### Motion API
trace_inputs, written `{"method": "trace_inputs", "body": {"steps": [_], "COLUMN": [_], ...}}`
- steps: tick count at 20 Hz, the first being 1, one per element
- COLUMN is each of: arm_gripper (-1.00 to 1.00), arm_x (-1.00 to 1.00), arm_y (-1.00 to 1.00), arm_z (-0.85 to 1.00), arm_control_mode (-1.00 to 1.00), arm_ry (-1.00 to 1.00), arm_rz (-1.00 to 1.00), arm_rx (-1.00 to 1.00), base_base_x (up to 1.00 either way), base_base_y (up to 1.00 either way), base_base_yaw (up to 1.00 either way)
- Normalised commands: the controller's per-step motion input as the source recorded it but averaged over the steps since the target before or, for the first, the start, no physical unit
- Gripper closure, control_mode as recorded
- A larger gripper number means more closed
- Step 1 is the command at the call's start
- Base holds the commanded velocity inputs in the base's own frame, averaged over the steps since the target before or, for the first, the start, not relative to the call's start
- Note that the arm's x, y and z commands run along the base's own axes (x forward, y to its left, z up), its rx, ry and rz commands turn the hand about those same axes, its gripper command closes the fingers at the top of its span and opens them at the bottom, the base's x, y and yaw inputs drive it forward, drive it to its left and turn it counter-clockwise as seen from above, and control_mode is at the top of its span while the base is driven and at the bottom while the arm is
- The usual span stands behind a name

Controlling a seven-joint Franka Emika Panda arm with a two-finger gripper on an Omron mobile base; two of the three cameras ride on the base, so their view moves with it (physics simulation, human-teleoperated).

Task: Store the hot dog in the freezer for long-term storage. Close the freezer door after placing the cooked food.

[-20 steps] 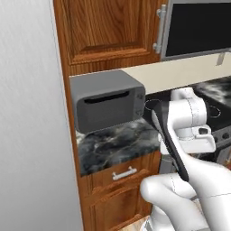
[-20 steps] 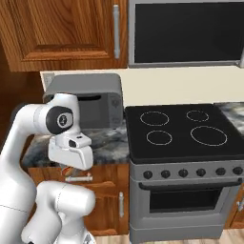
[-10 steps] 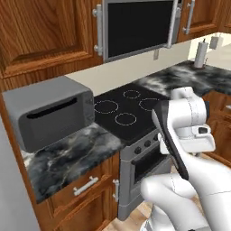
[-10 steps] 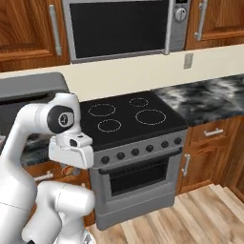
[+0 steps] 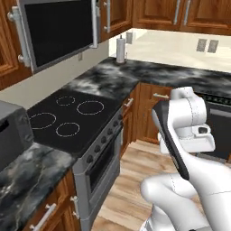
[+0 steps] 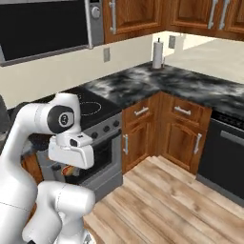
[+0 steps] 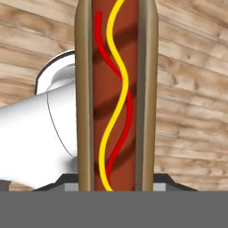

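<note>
The jaws are closed on the hot dog (image 7: 116,95), held lengthwise over the wooden floor (image 7: 191,89) in the hand view, its brown sausage carrying red and yellow wavy lines between tan bun halves, while the black stovetop (image 5: 74,118) sits left of the marbled tabletop (image 5: 122,76).

Black stove (image 5: 72,122) set into marbled counter (image 5: 113,79), microwave (image 5: 54,31) above, paper towel roll (image 6: 157,54) (upright), wood floor (image 6: 171,205)
</note>
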Motion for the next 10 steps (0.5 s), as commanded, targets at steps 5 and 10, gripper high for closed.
{"method": "trace_inputs", "body": {"steps": [5,10], "arm_gripper": [1.00,1.00], "arm_x": [0.00,0.00], "arm_y": [0.00,0.00], "arm_z": [0.00,0.00], "arm_control_mode": [1.00,1.00], "arm_ry": [0.00,0.00], "arm_rz": [0.00,0.00], "arm_rx": [0.00,0.00], "base_base_x": [-0.12,-0.04], "base_base_y": [-0.28,-0.30], "base_base_yaw": [-0.74,-0.73]}}
